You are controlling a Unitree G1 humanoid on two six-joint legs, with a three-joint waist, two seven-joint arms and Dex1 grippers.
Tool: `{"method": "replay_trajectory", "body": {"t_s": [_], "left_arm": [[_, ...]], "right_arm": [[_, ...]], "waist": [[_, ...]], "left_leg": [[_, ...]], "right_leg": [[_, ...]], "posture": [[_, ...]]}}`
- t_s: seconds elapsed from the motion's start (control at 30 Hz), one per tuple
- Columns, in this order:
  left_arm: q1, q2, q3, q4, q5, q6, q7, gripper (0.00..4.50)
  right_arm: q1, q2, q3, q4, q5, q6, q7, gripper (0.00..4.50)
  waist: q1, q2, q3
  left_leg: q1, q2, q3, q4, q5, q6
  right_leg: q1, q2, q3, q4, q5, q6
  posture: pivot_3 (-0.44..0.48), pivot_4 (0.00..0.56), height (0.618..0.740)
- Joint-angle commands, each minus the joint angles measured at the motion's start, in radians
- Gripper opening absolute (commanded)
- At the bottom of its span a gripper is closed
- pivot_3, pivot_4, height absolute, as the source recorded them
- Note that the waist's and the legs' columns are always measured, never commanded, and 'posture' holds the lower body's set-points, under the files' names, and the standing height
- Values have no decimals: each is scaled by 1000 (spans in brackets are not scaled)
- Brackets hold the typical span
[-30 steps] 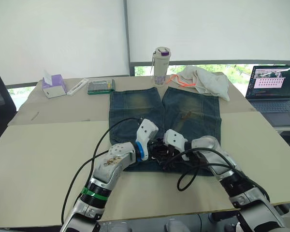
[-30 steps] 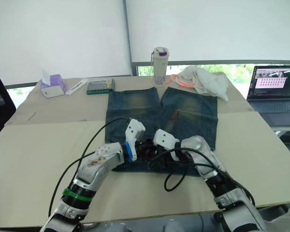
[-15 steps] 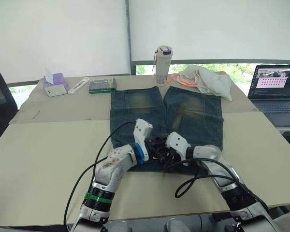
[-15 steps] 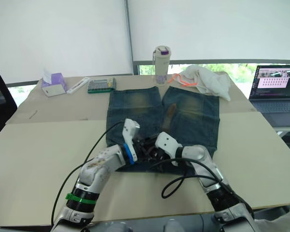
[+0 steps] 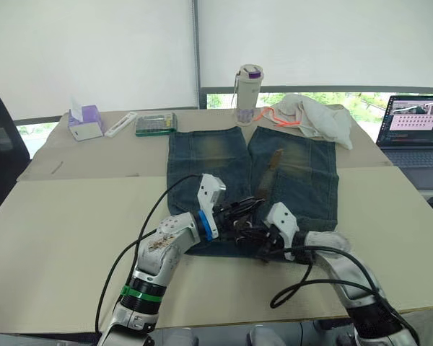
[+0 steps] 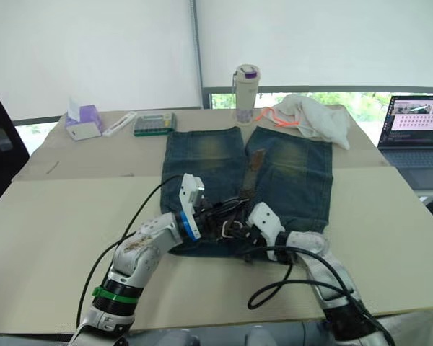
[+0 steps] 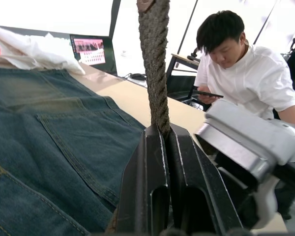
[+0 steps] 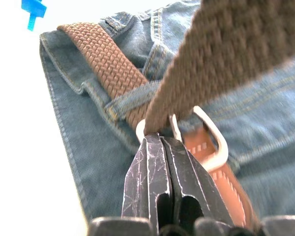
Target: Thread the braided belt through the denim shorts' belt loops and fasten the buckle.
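Both claws meet at the near waistband of the denim shorts, which lie flat on the desk with their 2 legs pointing away from the robot. The left claw is pinched shut on the braided belt, the strap rising straight from between its fingers, apparently to keep the free length taut and clear of the denim. The right claw is closed at the silver buckle, where the strap passes into the frame; whether it actually grips strap or metal is hard to tell. Beside the buckle, the belt runs under 1 of the belt loops, so threading looks well along and fastening seems the step in hand. The belt's loose end sticks up in the air above the shorts.
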State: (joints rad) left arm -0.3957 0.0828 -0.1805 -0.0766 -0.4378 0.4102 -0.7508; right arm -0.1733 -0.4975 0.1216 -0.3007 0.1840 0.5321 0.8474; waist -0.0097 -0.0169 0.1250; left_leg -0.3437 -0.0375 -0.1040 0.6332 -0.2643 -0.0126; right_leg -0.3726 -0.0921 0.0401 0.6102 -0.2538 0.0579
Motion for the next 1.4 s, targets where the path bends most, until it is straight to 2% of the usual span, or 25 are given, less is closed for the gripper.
{"method": "replay_trajectory", "body": {"t_s": [0.03,0.2,0.27,0.37,0.47,0.63,0.77,0.87,1.07,1.23,1.33,1.37,1.4], "left_arm": [[-19,-11,1,6,10,-46,6,0],[-16,-7,-7,49,49,-80,18,0],[-24,4,-26,76,99,-120,24,0],[-29,-5,-28,90,100,-133,19,0],[-36,-16,-38,110,123,-150,29,0],[-32,-18,-48,130,172,-180,63,0],[-27,-16,-66,137,212,-211,76,0],[-24,-14,-79,138,241,-234,88,0],[-4,-21,-92,132,255,-242,98,0],[2,-18,-106,136,265,-261,87,0],[2,-16,-112,139,268,-270,79,0],[3,-16,-111,138,268,-271,78,0],[3,-15,-111,138,266,-271,75,0]], "right_arm": [[33,-24,-74,-110,61,44,-25,46],[101,-27,-188,-205,145,91,-77,46],[90,-19,-255,-237,185,124,-121,46],[30,28,-365,-313,348,252,-203,46],[-6,75,-438,-397,540,415,-308,914],[-49,144,-461,-453,671,563,-531,2598],[-91,202,-429,-454,702,633,-687,4029],[-122,266,-428,-434,674,662,-825,4029],[-191,361,-458,-422,709,692,-980,4029],[-214,373,-490,-413,800,798,-1053,4029],[-239,393,-518,-390,841,824,-1110,3276],[-244,394,-523,-385,852,832,-1123,2699],[-247,394,-531,-379,862,838,-1138,2437]], "waist": [[0,0,1],[0,0,1],[0,0,2],[-2,0,4],[0,1,4],[4,1,4],[4,2,4],[2,2,4],[-2,3,3],[-2,4,3],[-3,4,3],[-3,4,3],[-3,4,3]], "left_leg": [[-1,0,0,0,0,0],[-1,0,0,0,0,0],[-1,0,0,0,0,0],[-2,0,0,0,0,0],[-2,1,-1,0,0,0],[-4,0,-2,0,0,0],[-4,0,-1,0,0,0],[-7,0,-1,0,0,0],[-10,0,-1,0,1,-1],[-10,0,-1,0,1,0],[-10,0,0,0,1,0],[-10,0,0,0,1,0],[-10,0,0,0,1,0]], "right_leg": [[0,0,0,0,0,0],[0,0,-1,0,0,0],[0,0,-1,0,0,1],[0,0,-1,0,0,1],[-1,1,-1,0,0,0],[-1,0,-2,0,0,0],[-3,0,-2,0,0,0],[-6,0,-2,1,0,0],[-13,1,0,4,1,-1],[-13,1,0,4,1,-1],[-13,1,0,4,1,-1],[-13,1,0,4,1,-1],[-13,1,0,4,1,-1]], "posture": [[0,150,740],[0,150,740],[0,150,740],[0,150,740],[0,150,740],[0,150,740],[0,150,740],[0,150,740],[0,150,740],[0,150,740],[0,150,740],[0,150,740],[0,150,740]]}}
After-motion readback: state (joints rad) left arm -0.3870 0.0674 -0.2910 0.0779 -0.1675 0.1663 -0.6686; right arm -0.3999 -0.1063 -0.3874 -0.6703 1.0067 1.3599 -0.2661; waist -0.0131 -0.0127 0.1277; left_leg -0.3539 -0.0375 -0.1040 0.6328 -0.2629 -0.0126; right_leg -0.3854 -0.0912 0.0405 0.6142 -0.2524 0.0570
